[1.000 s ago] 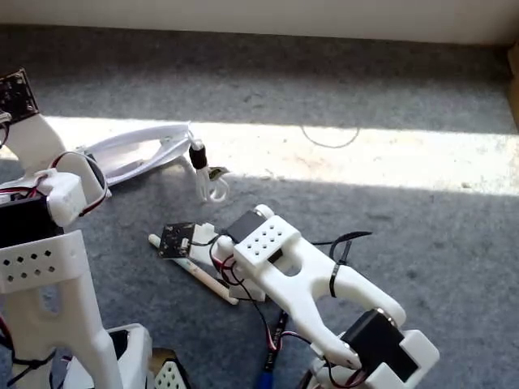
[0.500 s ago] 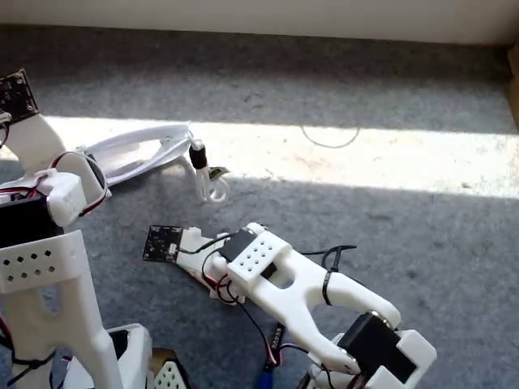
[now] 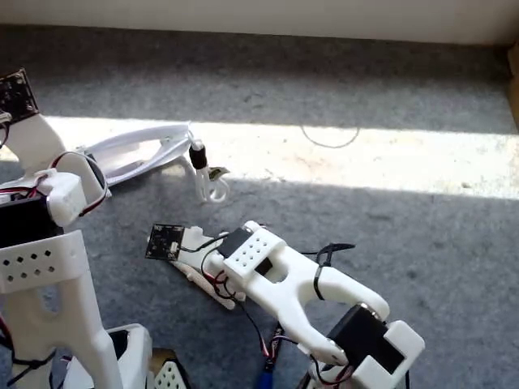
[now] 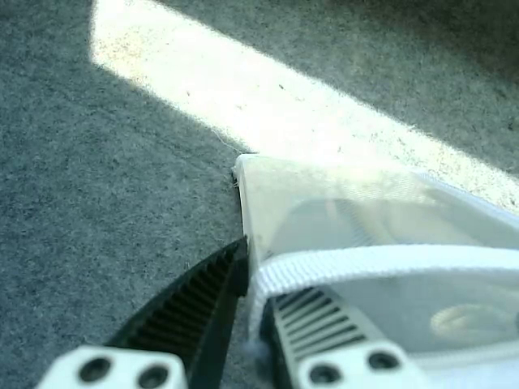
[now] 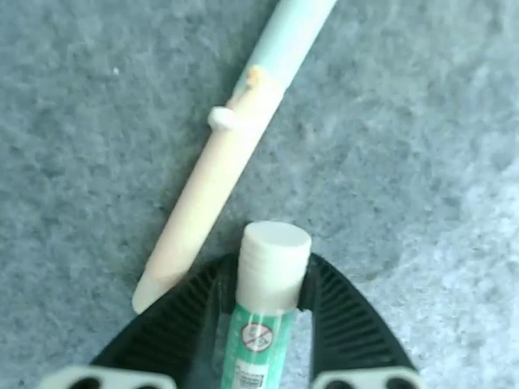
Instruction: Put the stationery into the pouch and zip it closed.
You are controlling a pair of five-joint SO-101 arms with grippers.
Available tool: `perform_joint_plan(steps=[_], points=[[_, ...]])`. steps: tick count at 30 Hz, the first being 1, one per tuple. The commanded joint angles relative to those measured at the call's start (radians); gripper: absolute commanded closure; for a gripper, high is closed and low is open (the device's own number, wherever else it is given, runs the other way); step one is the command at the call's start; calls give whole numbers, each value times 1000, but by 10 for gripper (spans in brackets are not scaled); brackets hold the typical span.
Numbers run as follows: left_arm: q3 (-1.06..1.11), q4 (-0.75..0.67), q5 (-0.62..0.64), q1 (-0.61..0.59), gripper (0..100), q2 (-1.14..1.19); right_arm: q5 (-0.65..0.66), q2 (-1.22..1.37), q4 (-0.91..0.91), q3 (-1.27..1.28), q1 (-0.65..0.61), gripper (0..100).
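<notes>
High view: right gripper (image 3: 195, 263) low over the carpet, pouch (image 3: 134, 154) well apart from it, over by the left arm. Best to lift straight up, then carry level toward the pouch mouth.

Left wrist view: left gripper (image 4: 253, 296) pinching the pouch (image 4: 365, 219) by its white edge band. Worth gripping firmly to keep the mouth steady.

Right wrist view: right gripper (image 5: 272, 274) clamped on a glue stick (image 5: 261, 324), cap poking past the fingertips. Pen (image 5: 223, 170) lying just beyond, apart from the jaws. Counted: one pouch, one glue stick, two pens.
</notes>
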Motion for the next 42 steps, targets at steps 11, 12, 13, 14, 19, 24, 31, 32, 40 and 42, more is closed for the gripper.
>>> perform_joint_plan(steps=[11, 12, 13, 14, 19, 24, 31, 32, 40, 42], points=[[-12, -28, 5, -13, 995, -30, -11, 27, 217, -154, -12, 995], [-12, -28, 5, -13, 995, -30, -11, 27, 257, -183, -7, 995], [-12, -28, 5, -13, 995, -30, -12, 27, 291, -206, -1, 995], [-12, -28, 5, -13, 995, -30, -12, 27, 315, -225, 5, 995], [-12, -28, 5, -15, 995, -30, -14, 22, 372, -263, 25, 995], [-12, -28, 5, -15, 995, -30, -14, -136, 375, -251, 22, 995], [-16, -26, 5, -10, 995, -31, -14, -400, 274, -93, 67, 995], [-19, -26, 5, -10, 995, -31, -14, -427, 242, -65, 67, 995], [-19, -20, -57, 76, 995, -31, -14, -598, 165, 33, 68, 995], [-18, -20, -58, 101, 995, -31, -14, -627, 166, 33, 70, 995]])
